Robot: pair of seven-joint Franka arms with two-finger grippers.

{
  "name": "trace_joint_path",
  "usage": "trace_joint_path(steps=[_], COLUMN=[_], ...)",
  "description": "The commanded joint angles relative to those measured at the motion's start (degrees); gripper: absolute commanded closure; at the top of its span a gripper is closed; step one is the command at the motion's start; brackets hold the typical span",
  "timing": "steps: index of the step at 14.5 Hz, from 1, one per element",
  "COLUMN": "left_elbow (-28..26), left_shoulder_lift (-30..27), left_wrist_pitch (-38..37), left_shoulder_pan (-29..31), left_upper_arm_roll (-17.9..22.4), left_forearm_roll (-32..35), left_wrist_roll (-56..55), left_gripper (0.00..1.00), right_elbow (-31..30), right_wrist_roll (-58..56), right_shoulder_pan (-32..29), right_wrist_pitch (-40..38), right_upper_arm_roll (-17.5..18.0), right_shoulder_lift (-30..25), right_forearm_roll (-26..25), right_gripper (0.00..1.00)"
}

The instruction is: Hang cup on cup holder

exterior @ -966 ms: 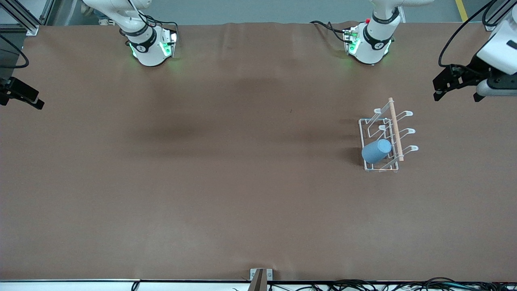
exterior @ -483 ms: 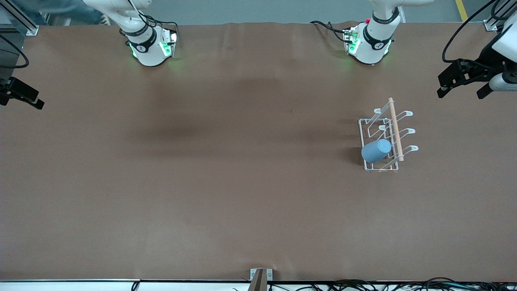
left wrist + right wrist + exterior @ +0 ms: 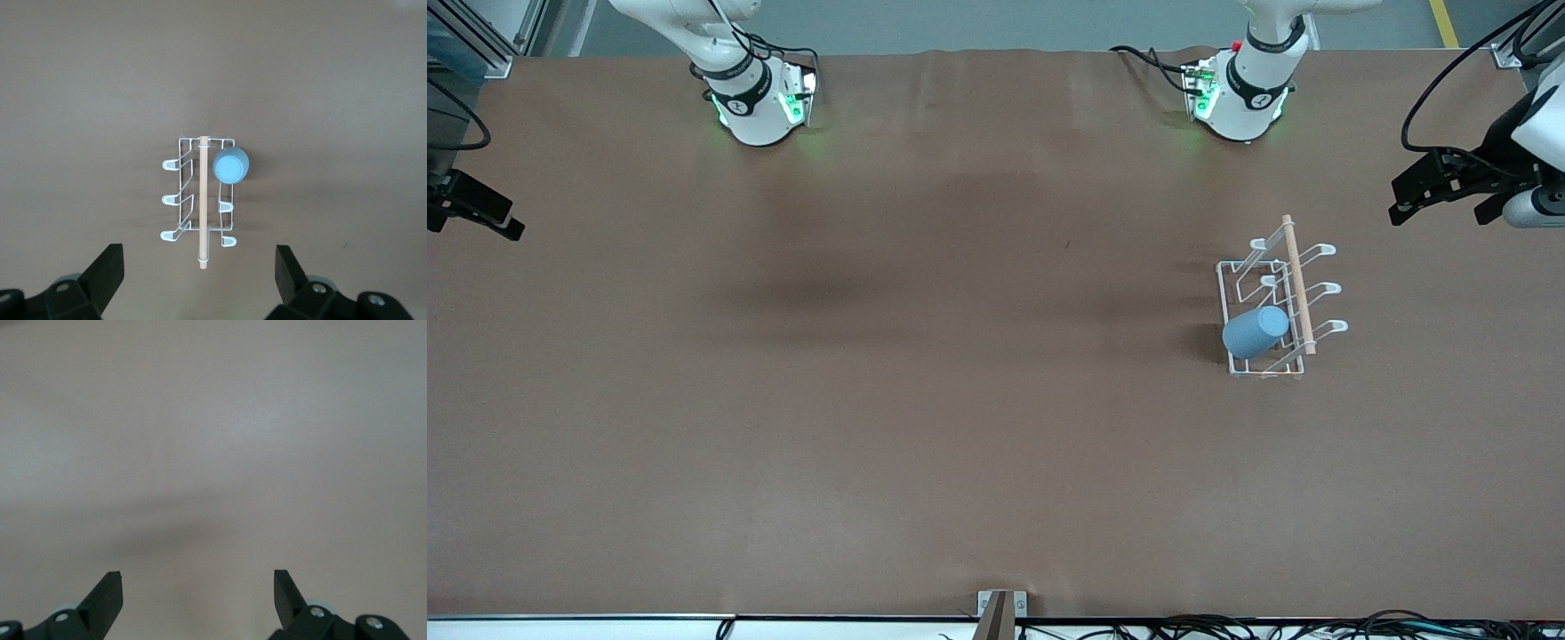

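Observation:
The light-blue cup (image 3: pixel 1256 332) hangs tilted over a prong of the white wire cup holder (image 3: pixel 1238 265), at the holder's end nearer the front camera. The holder's wooden rod (image 3: pixel 1296 280) runs along its top. My left gripper (image 3: pixel 1439 216) is open and empty, up in the air over the table's edge at the left arm's end, apart from the holder. In the left wrist view the cup (image 3: pixel 231 165) and the holder (image 3: pixel 172 198) lie past my open gripper (image 3: pixel 200 267). My right gripper (image 3: pixel 480 213) waits open and empty at the right arm's end and sees only bare table (image 3: pixel 198 593).
The brown table cover (image 3: pixel 925 373) is bare around the holder. The two arm bases (image 3: pixel 760 102) (image 3: pixel 1240 93) stand at the edge farthest from the front camera. Cables (image 3: pixel 1272 627) lie along the edge nearest it.
My left gripper has barely moved. The cup, the holder and the right arm have not moved.

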Motion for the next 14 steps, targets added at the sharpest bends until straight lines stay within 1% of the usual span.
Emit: trace_joint_path(steps=[1,4,9,14], left_elbow=[-1.05,-4.12,-5.18,-4.75], left_shoulder_lift=[-1.43,-3.36,-3.63,-3.28], left_wrist_pitch=[-0.25,1.86,2.39,2.57], left_shoulder_pan=[0.41,0.23,0.32,0.50], left_upper_arm_roll=[-0.33,-0.32,-0.32,-0.32], left_forearm_roll=[-0.34,-0.26,-0.25,-0.34], left_wrist_roll=[-0.85,-3.49,-3.40,-3.05], left_gripper=[0.00,0.00,0.00,0.00], right_elbow=[-0.02,-0.02,-0.02,-0.02], right_wrist_roll=[0.85,0.85,0.85,0.85], right_shoulder_pan=[0.58,0.58,0.58,0.49], right_wrist_pitch=[-0.34,-0.34,-0.25,-0.34], right_upper_arm_roll=[-0.20,-0.20,-0.20,-0.20], right_shoulder_lift=[-0.15,-0.15,-0.15,-0.15], right_forearm_roll=[0.09,0.09,0.09,0.09], right_gripper=[0.00,0.00,0.00,0.00])
